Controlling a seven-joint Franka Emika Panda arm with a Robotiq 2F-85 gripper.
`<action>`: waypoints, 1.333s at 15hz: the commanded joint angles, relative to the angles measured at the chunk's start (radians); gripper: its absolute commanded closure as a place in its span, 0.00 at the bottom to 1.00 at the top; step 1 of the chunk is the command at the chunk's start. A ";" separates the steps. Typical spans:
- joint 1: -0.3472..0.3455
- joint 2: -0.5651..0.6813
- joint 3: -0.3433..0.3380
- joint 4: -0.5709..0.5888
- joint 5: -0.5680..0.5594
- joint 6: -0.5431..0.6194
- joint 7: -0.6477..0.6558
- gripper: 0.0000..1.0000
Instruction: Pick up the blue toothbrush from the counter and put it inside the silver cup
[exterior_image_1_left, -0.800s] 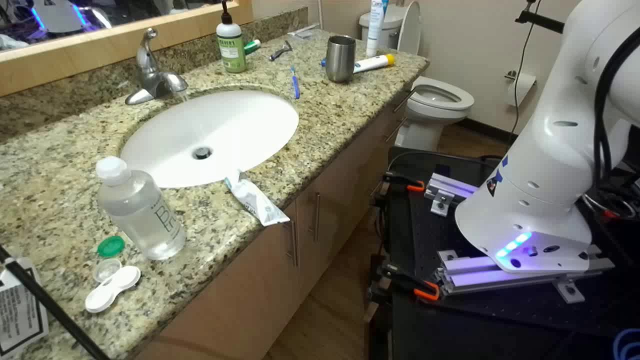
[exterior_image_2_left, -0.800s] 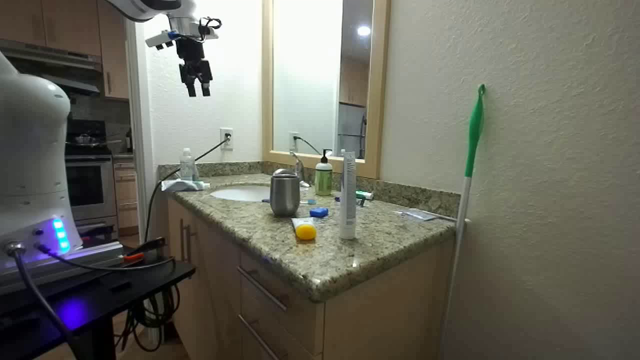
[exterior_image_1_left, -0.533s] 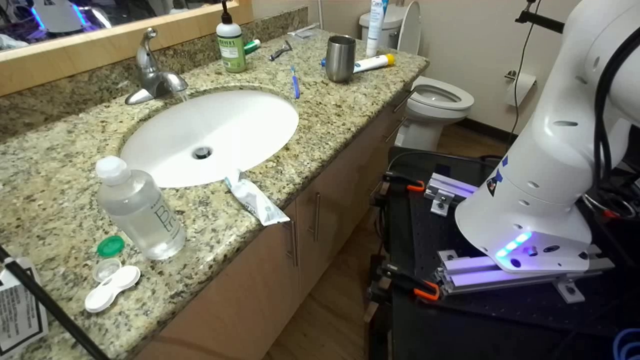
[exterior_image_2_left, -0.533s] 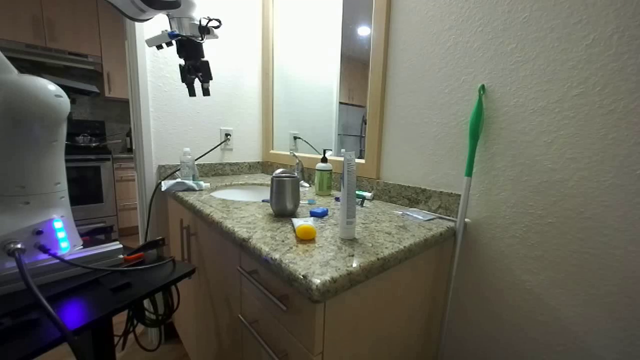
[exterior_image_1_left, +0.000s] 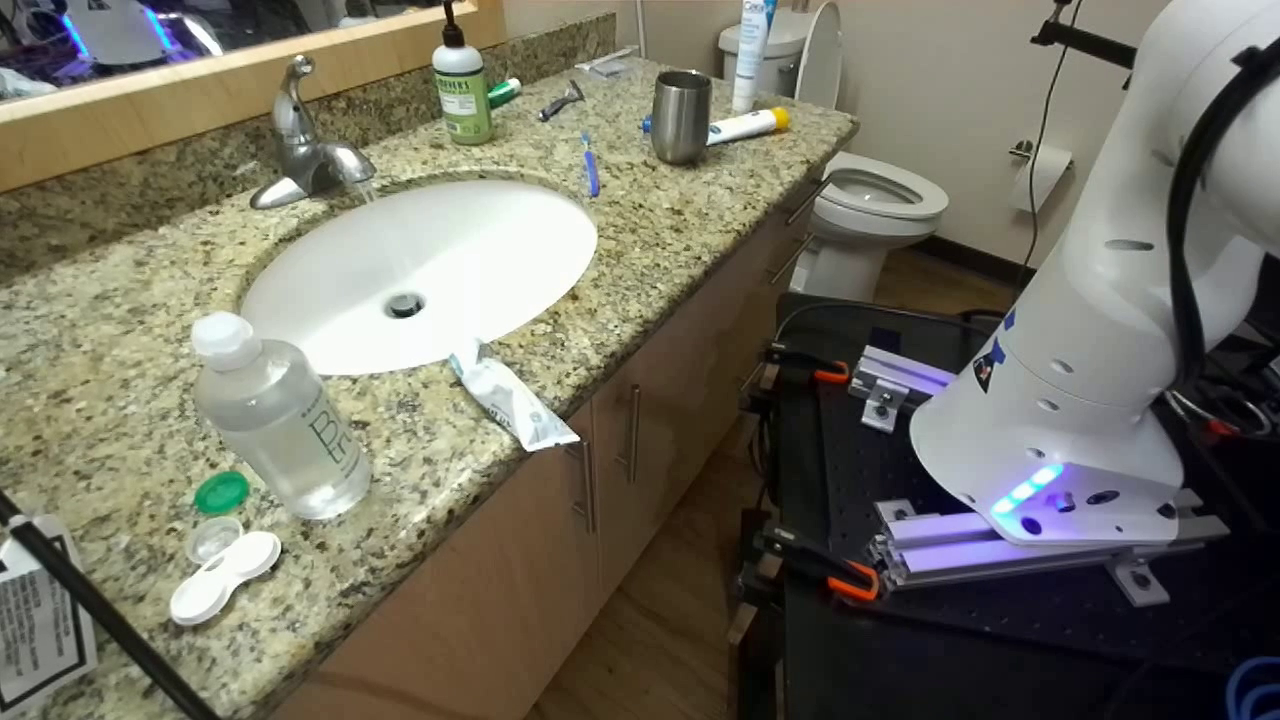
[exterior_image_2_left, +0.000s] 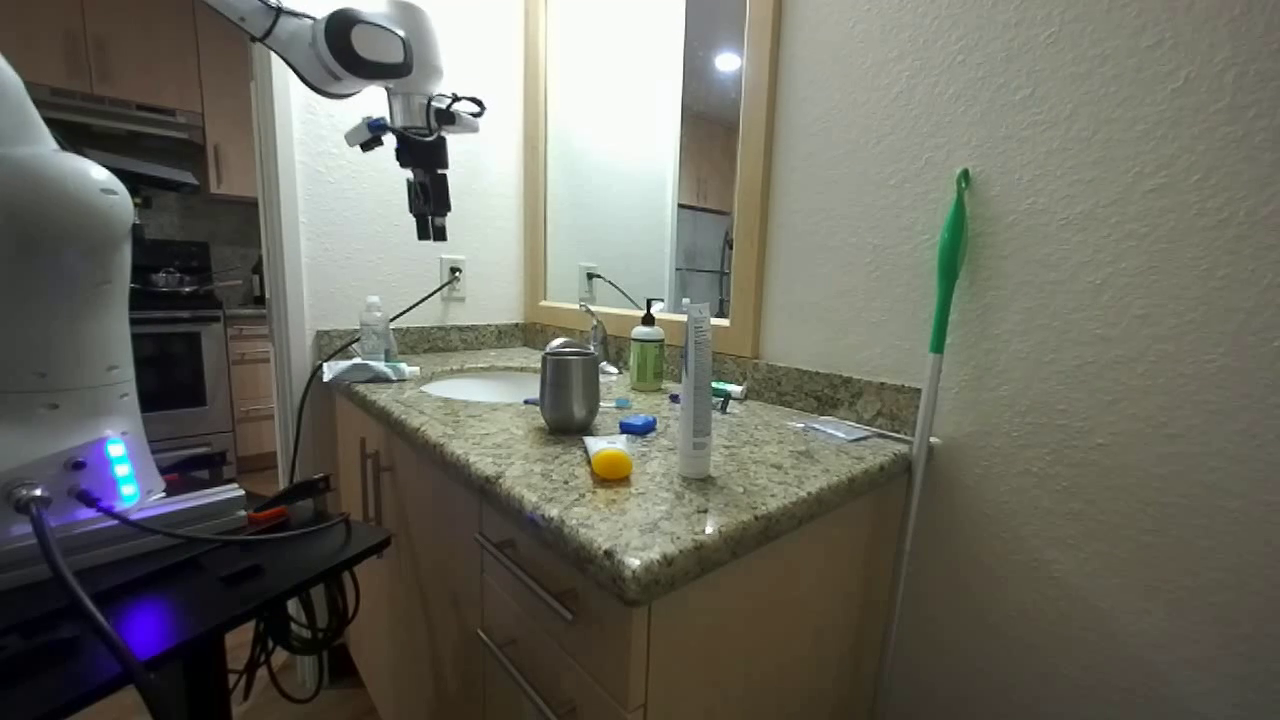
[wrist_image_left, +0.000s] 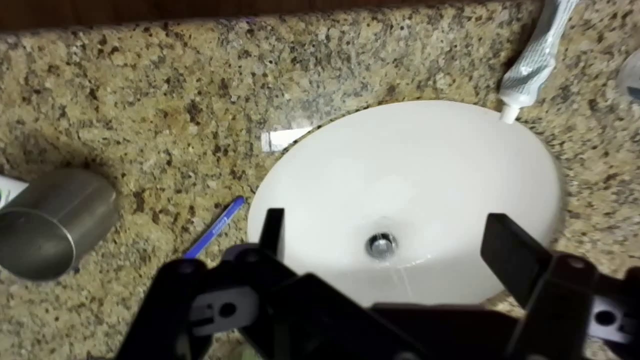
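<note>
In the wrist view the gripper (wrist_image_left: 383, 225) hung over the sink (wrist_image_left: 400, 155), its fingers (wrist_image_left: 515, 256) standing well apart with the white of the sink showing in the gap. The toothbrush (wrist_image_left: 216, 227) lay flat on the counter (wrist_image_left: 165, 90), just beside the sink. It was thin, the handle a strong blue with small pale lettering, the head end a lighter blue in both exterior views. The butt of the handle pointed toward the sink's rim; from there the long axis ran aslant, away from the sink and toward its tap side. In the wrist view the gripper hid the head end.

Beyond the toothbrush from the sink stood the cup (exterior_image_1_left: 682, 120), grey, shiny and upright, mouth up. The tap (exterior_image_1_left: 312, 165) at the sink's back let a thin stream of water (exterior_image_1_left: 369, 191) fall. A white tube (exterior_image_1_left: 510, 400) lay at the sink's front rim, and a clear bottle (exterior_image_1_left: 285, 430) stood near the sink's end opposite the cup.
</note>
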 joint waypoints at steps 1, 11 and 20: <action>-0.026 0.260 -0.029 0.098 0.075 0.048 0.065 0.00; -0.056 0.539 -0.093 0.219 0.161 0.117 0.223 0.00; -0.065 0.574 -0.147 0.194 0.071 0.225 0.405 0.00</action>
